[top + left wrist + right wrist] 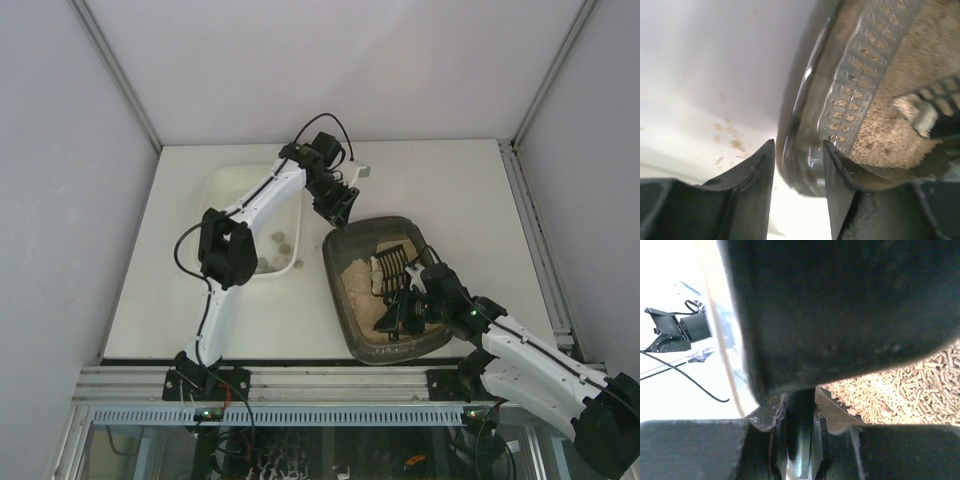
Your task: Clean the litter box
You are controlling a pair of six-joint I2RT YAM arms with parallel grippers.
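— What does the view from above give you?

— The litter box (336,290) lies on the desk (440,180) right of centre, skewed to its edges. My left hand (338,215) is at the box's far left corner. My right hand (398,312) is over the litter, holding the black slotted scoop (393,262), whose head lies toward the far side. Left of the box and apart from it stands a white tray (225,190) with a few dark lumps (283,242) in it. My left arm reaches across that tray.

— And your left wrist?

— Only there do I see my fingers (755,190) standing on either side of the box's thick rim, the one nearer the litter against it. Whether they truly pinch it, I cannot tell. That view alone shows a perforated grey band (855,85) along the inner wall and stray grains (732,142) on the desk outside.

— The right wrist?

— My right hand is pressed together on the scoop's dark handle (800,440), and the scoop's body fills most of the view. At the right the litter shows as beige pellets (920,385), a shape that is plain only here.

— The surface and the room?

— A pale cream desk, plain white walls (60,150) on three sides, and a metal rail (330,385) along the near edge by my bases.
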